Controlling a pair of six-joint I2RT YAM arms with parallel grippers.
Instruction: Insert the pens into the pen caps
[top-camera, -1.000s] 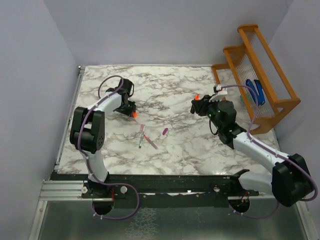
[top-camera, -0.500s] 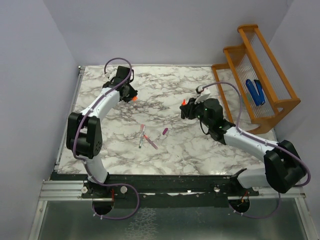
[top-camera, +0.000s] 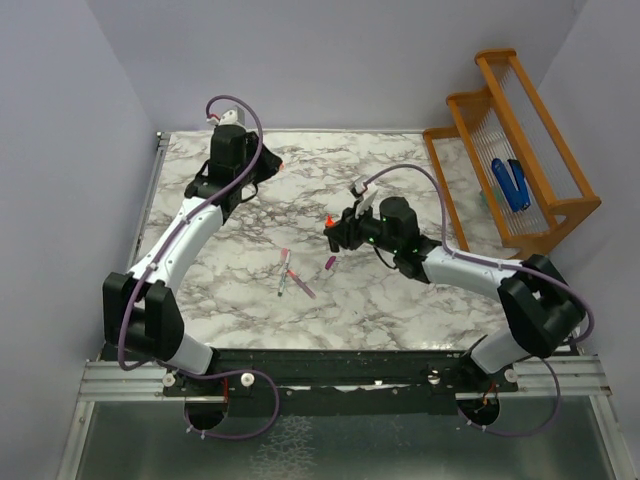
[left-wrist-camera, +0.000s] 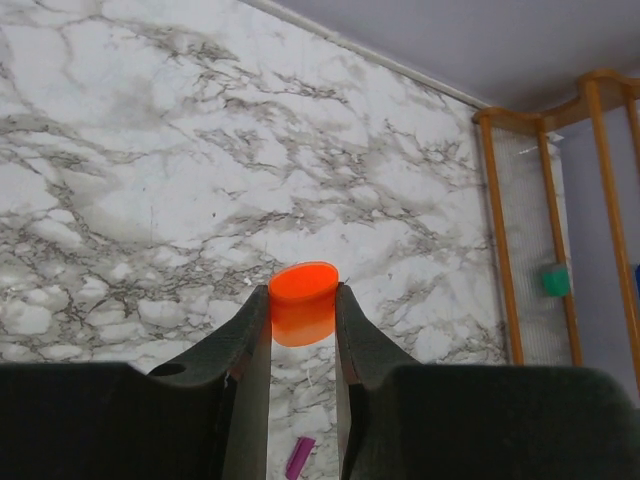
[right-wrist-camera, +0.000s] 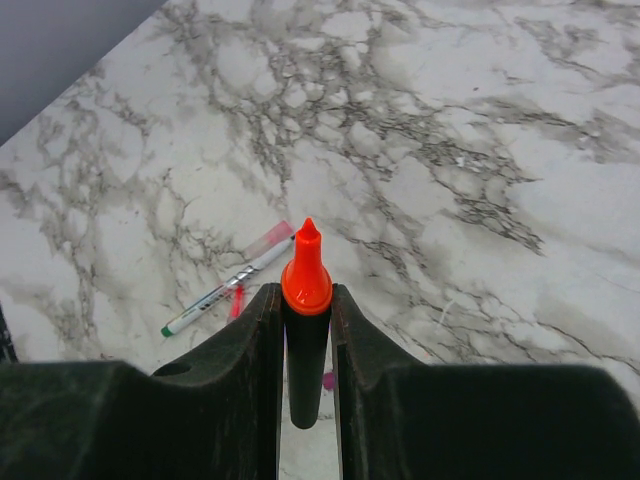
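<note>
1. Near zone. The marble counter carries three loose items around its middle, toward the near edge.
- The slim whitish-grey pen lies flat with its white end pointing to the far edge.
- The slim pink pen lies flat against it. Whether the two cross or only touch cannot be determined.
- The magenta-purple cap lies just beside them on the right, apart from both.

2. Middle zone. The right gripper is raised above the counter's centre, just beyond the magenta-purple cap.
- Its jaws are closed to a narrow gap and clamp the stubby black marker on both sides.
- The marker's orange tip protrudes past the fingertips and points upward.

3. Far zone. The left gripper is raised near the far left corner, well apart from the marker.
- Its jaws are nearly closed and pinch the bright orange cap at the fingertips.

4. The orange wooden rack stands along the right edge at the far right corner, with the blue chunky objects inside it.
</note>
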